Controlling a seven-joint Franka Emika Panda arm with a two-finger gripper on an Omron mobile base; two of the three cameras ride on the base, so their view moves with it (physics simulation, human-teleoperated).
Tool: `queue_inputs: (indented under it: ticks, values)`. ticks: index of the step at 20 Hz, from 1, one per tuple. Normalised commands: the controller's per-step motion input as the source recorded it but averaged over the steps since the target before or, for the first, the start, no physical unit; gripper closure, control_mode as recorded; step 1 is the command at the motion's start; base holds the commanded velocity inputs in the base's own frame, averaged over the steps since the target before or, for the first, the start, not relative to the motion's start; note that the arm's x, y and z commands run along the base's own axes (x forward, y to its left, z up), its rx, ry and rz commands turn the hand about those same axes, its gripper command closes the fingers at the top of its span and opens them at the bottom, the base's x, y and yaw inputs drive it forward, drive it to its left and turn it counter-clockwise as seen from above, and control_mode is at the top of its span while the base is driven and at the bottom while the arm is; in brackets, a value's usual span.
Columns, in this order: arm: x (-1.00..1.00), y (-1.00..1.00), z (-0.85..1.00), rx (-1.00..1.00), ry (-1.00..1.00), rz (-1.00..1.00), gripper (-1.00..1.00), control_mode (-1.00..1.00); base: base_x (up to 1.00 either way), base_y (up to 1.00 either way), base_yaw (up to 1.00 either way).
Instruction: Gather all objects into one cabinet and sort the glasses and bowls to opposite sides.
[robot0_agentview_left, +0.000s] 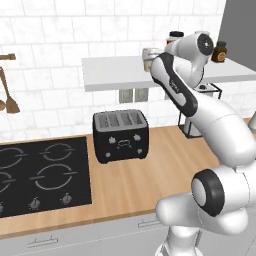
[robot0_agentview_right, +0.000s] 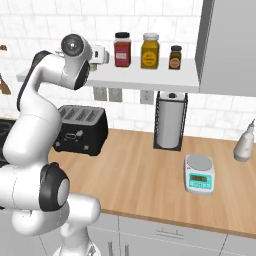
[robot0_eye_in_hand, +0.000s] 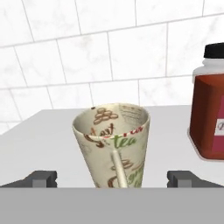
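A cream mug (robot0_eye_in_hand: 113, 148) printed with tea words stands on a white shelf board (robot0_eye_in_hand: 48, 131) above wall sockets, its thin handle turned toward the hand camera. My gripper (robot0_eye_in_hand: 113, 179) is open, one fingertip on each side of the mug, apart from its wall. In the left base view the mug (robot0_agentview_left: 148, 59) peeks out behind my forearm. Seen from the right base, the hand (robot0_agentview_right: 101, 54) reaches over the shelf's left end. A red lidded jar (robot0_eye_in_hand: 211, 118) stands right of the mug. A grey wall cabinet is in view right of the shelf; the bowls are out of view.
On the shelf, the red jar (robot0_agentview_right: 122, 50), a yellow jar (robot0_agentview_right: 150, 51) and a small brown jar (robot0_agentview_right: 175, 57) stand in a row. Below on the wooden counter (robot0_agentview_right: 135, 170) are a black toaster (robot0_agentview_left: 120, 135), stove (robot0_agentview_left: 40, 175), paper towel stand (robot0_agentview_right: 171, 120), scale (robot0_agentview_right: 200, 175) and white bottle (robot0_agentview_right: 245, 142).
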Motion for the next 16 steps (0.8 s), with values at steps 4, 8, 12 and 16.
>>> queue_inputs:
  ticks: [4, 8, 12, 16]
  values:
    - [0.07, 0.0, -0.07, 0.0, 0.0, 0.0, -1.0, -1.0, 0.0, 0.0, 0.0]
    - [0.0, 0.0, -0.07, 0.0, 0.0, 0.0, -1.0, -1.0, 0.0, 0.0, 0.0]
    - [0.0, 0.0, -0.11, 0.0, 0.0, 0.0, -1.0, -1.0, 0.0, 0.0, 0.0]
    - [0.13, 0.0, 0.0, 0.0, 0.0, 0.0, -1.0, -1.0, 0.0, 0.0, 0.0]
